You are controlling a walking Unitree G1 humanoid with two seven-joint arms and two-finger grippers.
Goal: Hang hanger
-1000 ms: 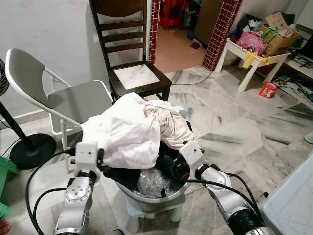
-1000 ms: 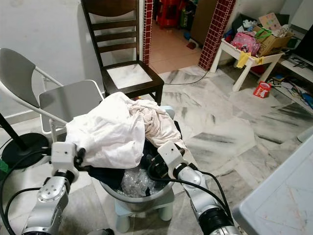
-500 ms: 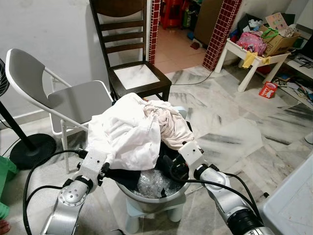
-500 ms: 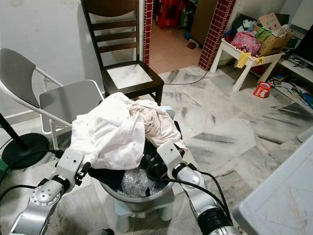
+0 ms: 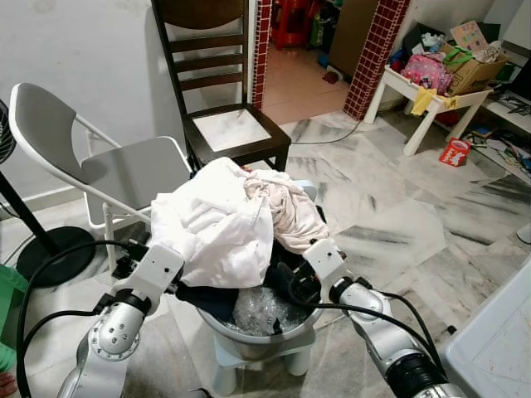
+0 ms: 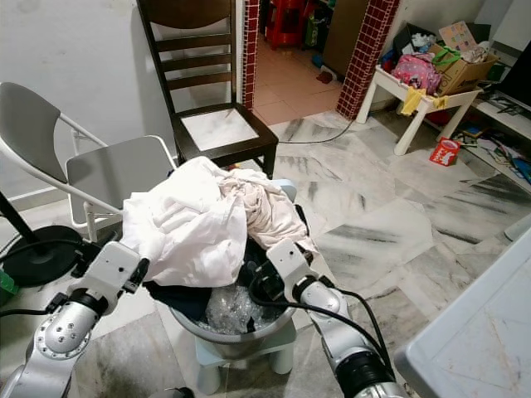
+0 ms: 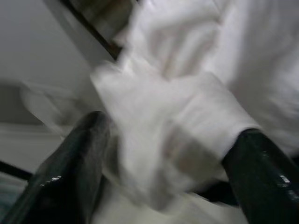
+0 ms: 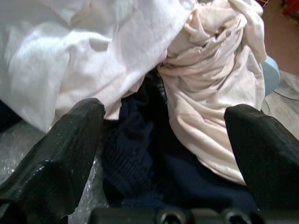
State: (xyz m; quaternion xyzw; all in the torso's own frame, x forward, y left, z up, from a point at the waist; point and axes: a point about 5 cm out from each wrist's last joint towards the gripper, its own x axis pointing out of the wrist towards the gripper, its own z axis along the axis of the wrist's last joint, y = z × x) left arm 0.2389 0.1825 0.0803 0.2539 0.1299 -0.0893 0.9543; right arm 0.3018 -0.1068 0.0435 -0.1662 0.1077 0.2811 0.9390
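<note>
Head views: a metal basin (image 5: pixel 249 336) on a small stool is heaped with laundry, a white cloth (image 5: pixel 217 232) on the robot's left, a cream garment (image 5: pixel 290 217) on its right, dark clothing (image 6: pixel 207 292) beneath. No hanger can be made out anywhere; it is judged to be buried in the heap or out of frame, so neither its long axis nor its bearing from either gripper can be told. The left gripper (image 5: pixel 178 278) is set against the lower left edge of the white cloth; the right gripper (image 6: pixel 259 286) is lowered into the dark gap on the basin's right side. Both lie equally close to the pile. Left wrist view, blurred: the fingers (image 7: pixel 70 158) are seen spread apart, white cloth bulging between them, not clamped. Right wrist view: the fingers (image 8: pixel 60 144) are held wide, nothing gripped, with dark clothing directly ahead and the cream garment just beside it.
</note>
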